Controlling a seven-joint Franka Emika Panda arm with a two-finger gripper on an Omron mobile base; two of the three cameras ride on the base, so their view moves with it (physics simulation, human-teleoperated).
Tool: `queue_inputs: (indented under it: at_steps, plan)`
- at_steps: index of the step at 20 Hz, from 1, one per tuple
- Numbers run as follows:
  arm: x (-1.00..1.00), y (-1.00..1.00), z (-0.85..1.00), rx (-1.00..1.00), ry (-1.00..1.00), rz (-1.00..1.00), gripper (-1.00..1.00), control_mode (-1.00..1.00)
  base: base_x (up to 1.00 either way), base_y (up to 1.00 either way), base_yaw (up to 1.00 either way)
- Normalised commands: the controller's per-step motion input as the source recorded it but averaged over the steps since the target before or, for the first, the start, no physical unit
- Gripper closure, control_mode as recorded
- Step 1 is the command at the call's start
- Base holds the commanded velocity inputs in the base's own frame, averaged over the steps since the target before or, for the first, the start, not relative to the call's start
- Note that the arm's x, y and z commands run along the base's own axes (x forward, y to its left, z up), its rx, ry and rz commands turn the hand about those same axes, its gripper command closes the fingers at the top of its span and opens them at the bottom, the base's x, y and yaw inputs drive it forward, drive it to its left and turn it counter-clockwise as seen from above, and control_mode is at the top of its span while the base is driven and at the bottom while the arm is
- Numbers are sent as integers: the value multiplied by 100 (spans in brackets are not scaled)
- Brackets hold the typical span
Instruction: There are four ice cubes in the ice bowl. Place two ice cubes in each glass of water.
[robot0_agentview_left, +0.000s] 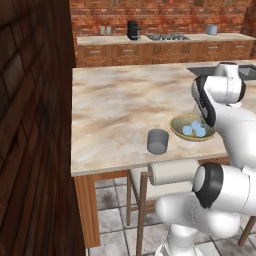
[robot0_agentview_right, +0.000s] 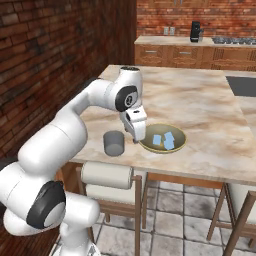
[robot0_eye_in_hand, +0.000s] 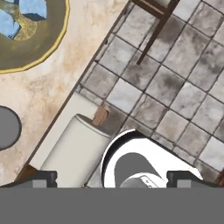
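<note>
Ice cubes (robot0_agentview_right: 163, 140) lie heaped in the yellow bowl (robot0_agentview_right: 178, 145) near the bench's (robot0_agentview_right: 200, 107) front edge, with one grey glass (robot0_agentview_right: 114, 143) just beside it to the left. Poised high and back from the bowl, the gripper (robot0_agentview_right: 136, 136) points downward with fingers spread wide and nothing held.

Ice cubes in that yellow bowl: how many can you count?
3 ice cubes show clearly, clustered together in the ice bowl on the counter beside the glass. The robot's arm partly covers the bowl, so another may be hidden.
</note>
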Motion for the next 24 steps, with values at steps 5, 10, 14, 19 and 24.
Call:
queue_inputs:
  at_steps: [5, 10, 14, 19, 24]
  plan:
    - [13, -2, -6, 11, 6, -16, -100, -100, 0, 0, 0]
    - [19, -7, -21, 6, 0, -11, -100, -100, 0, 0, 0]
    - [22, -6, -28, 4, 0, -5, -100, -100, 0, 0, 0]
    - [28, 0, -24, 3, -5, -1, -100, -100, 0, 0, 0]
    - [37, 0, -26, 1, -5, 0, -100, -100, 0, 0, 0]
